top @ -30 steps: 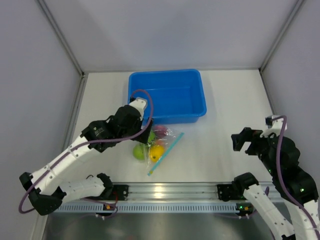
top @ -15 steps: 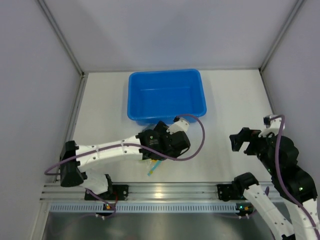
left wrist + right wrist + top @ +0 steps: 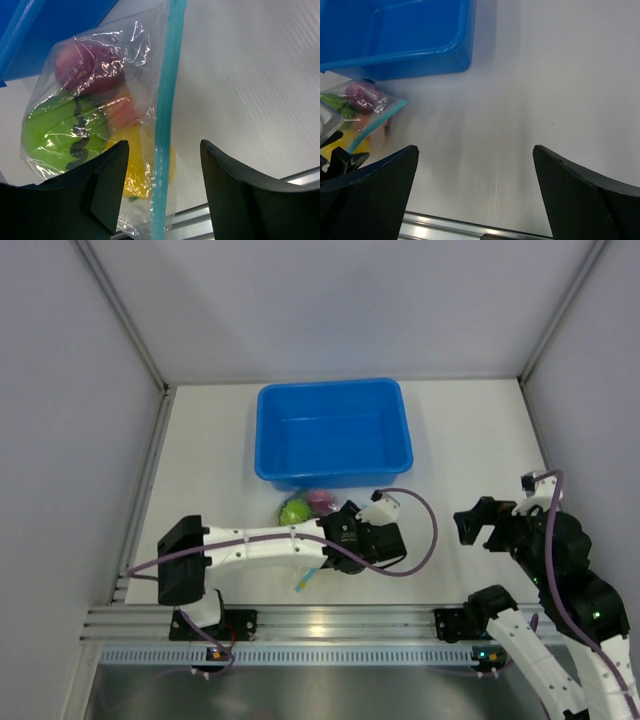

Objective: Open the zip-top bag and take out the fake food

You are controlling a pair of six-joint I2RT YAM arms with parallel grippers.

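Observation:
The zip-top bag (image 3: pixel 100 115) lies on the table just in front of the blue tub, its teal zipper strip (image 3: pixel 165 125) shut. Inside it is the fake food: a purple-pink fruit (image 3: pixel 75 62), a green dark-striped one (image 3: pixel 55 130), a peach-red one (image 3: pixel 122 112) and a yellow one (image 3: pixel 137 165). My left gripper (image 3: pixel 162 195) is open, its fingers either side of the strip's near part without touching it. In the top view the left gripper (image 3: pixel 345 548) covers much of the bag (image 3: pixel 305 506). My right gripper (image 3: pixel 478 524) is open and empty, off to the bag's right.
The blue tub (image 3: pixel 335 430) stands empty behind the bag and shows in the right wrist view (image 3: pixel 395 35). An aluminium rail (image 3: pixel 320 622) runs along the near table edge. Grey walls close in the table on three sides.
My left arm has swung from the bag's left side across it to its right, and its open gripper now straddles the zipper strip. The right arm has barely moved.

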